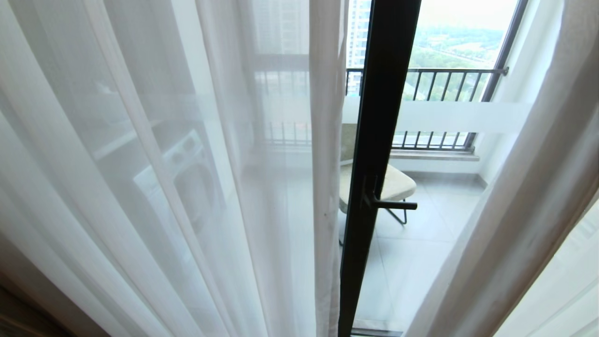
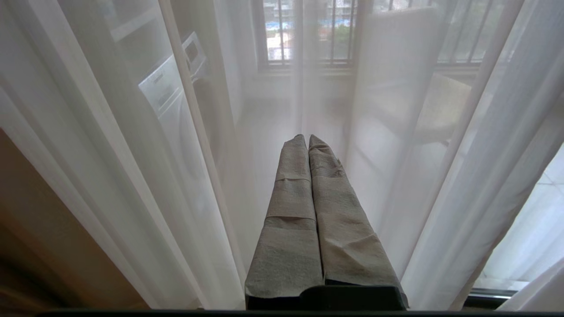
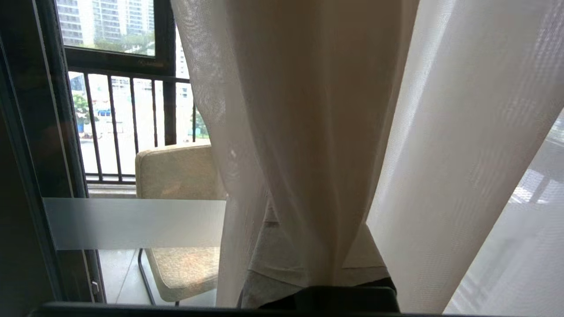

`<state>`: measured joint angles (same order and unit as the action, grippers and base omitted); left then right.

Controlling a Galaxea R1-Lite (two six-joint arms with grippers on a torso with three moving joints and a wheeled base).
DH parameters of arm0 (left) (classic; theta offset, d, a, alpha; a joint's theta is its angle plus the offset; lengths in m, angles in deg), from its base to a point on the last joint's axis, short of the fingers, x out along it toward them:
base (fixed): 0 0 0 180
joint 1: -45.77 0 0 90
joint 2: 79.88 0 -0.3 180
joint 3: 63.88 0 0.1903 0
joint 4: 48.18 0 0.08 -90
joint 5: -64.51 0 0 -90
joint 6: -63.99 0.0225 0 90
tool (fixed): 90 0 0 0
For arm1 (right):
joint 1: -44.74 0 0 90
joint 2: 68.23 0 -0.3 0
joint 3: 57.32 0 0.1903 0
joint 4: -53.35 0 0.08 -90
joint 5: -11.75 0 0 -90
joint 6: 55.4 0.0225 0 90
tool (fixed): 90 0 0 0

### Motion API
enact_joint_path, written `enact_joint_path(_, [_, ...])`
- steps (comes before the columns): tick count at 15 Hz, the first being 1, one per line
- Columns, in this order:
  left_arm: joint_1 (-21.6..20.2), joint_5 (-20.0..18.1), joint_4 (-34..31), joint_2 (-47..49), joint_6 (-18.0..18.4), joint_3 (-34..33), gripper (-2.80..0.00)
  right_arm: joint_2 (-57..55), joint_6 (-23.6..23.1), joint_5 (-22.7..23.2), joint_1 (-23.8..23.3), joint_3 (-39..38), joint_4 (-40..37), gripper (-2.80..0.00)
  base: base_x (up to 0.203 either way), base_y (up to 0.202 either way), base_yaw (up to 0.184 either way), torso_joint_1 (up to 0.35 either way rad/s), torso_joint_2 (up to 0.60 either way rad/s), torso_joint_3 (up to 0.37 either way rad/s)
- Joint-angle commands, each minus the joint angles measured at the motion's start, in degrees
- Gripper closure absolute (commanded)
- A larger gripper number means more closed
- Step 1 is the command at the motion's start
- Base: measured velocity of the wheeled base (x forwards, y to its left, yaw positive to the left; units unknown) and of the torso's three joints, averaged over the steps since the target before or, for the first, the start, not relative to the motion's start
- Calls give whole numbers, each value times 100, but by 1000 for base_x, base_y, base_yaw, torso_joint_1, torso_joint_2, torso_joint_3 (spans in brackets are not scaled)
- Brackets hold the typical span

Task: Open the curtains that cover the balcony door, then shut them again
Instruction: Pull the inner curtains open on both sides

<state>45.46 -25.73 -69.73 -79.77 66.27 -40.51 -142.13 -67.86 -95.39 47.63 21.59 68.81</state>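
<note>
Sheer white curtains (image 1: 154,178) hang left of the balcony door (image 1: 374,154) frame, and another panel (image 1: 529,201) is drawn aside to its right, leaving a gap of bare glass. Fabric looks light, soft and slippery; best gathered at a vertical hem near the frame. Right gripper (image 3: 317,268) is buried in folds, fingers together, with cloth draped over it. Left gripper (image 2: 306,145), fingers together, idles before the left sheer.

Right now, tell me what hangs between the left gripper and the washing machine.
The sheer curtain hangs between the left gripper and washing machine, in the left wrist view.
</note>
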Motion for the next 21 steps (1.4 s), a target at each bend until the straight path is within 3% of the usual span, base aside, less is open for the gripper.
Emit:
enact_joint_path(1, [-5,-2,3,-2,1,0,0,42,-11,-9,-8,-78,92,0,0,0,0,0,0,0])
enact_joint_path(13, [-5,-2,3,-2,-5,0,0,121,23,-9,-51,-148,143,0,0,0,0,0,0,0])
enact_joint_path(21, [-5,-2,3,-2,-8,0,0,262,472,-9,-104,-527,151,0,0,0,0,0,0,0])
